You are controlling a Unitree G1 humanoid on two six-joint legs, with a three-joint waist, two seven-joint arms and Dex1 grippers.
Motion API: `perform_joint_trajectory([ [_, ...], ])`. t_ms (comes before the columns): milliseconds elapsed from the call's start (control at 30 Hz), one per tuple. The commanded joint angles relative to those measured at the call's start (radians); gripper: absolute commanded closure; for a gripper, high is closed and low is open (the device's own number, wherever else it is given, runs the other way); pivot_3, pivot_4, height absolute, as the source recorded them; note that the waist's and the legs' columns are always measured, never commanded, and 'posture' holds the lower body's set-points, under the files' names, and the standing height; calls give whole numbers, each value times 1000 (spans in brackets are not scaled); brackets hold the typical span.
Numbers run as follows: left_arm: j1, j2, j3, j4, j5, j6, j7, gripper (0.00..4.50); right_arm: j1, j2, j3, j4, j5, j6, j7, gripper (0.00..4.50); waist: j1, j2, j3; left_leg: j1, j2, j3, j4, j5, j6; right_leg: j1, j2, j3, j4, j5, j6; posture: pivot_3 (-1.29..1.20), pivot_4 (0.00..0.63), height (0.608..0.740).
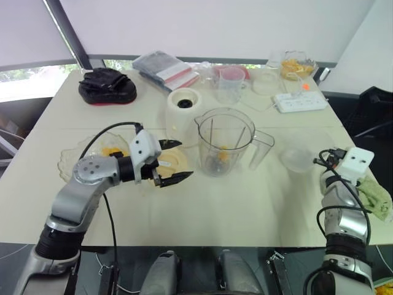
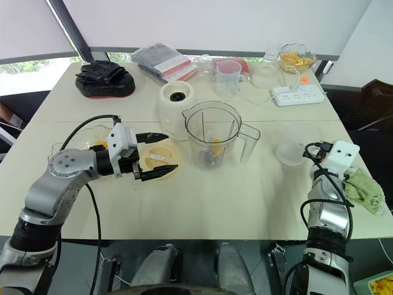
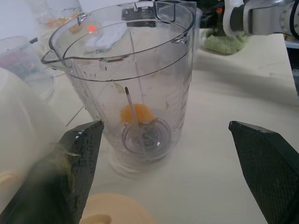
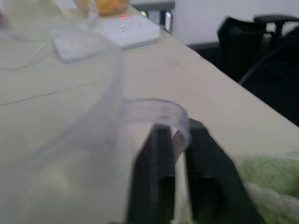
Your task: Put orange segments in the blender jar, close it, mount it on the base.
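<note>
The clear blender jar stands upright and uncovered at the table's middle, with an orange segment at its bottom. Behind it to the left is the white blender base. A glass plate at the left holds orange segments. My left gripper is open and holds nothing; it hovers over a yellow lid and points at the jar. My right gripper is closing on the handle of a clear plastic cup right of the jar.
At the back stand a clear measuring cup, a glass bowl of orange pieces, a white power strip, packets and a black bundle. A green cloth lies at the right edge.
</note>
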Motion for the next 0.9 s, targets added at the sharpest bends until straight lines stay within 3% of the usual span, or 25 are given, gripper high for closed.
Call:
perform_joint_trajectory([
  [33, 3, 12, 11, -31, -2, -18, 9, 0, 16, -20, -9, -2, -13, -4, -15, 4463, 7, 0, 0, 1, 0, -1, 0, 0, 0, 1, 0, 0, 0, 0, 0, 0, 150, 740],
  [267, -1, 16, 11, -23, -3, -23, 13, 0, 26, -13, -17, -70, 11, 10, -21, 4463, 1, 0, 0, 1, 0, -1, 0, 0, 0, 1, 0, 0, -1, 0, 0, 0, 150, 740],
  [467, -22, -15, 32, 2, -44, 4, 30, 0, -14, -6, -33, -261, 70, 108, -61, 4463, 1, 1, 1, 0, 0, 0, 0, 0, 0, 0, 0, 0, -1, 0, 0, 0, 150, 740],
  [567, -46, -62, 70, 31, -99, 36, 66, 0, -63, -16, -35, -329, 99, 161, -80, 4463, 0, 2, 1, 0, 0, 0, 0, 0, 0, 0, 0, 0, -1, 0, 0, 0, 150, 740],
  [900, -48, -73, 64, 66, -102, -17, 57, 0, -275, -107, 20, -465, 176, 372, -26, 4463, -2, 4, 2, -2, 0, 0, -2, 0, 0, -3, 0, 0, -1, 0, 0, 0, 150, 740],
])
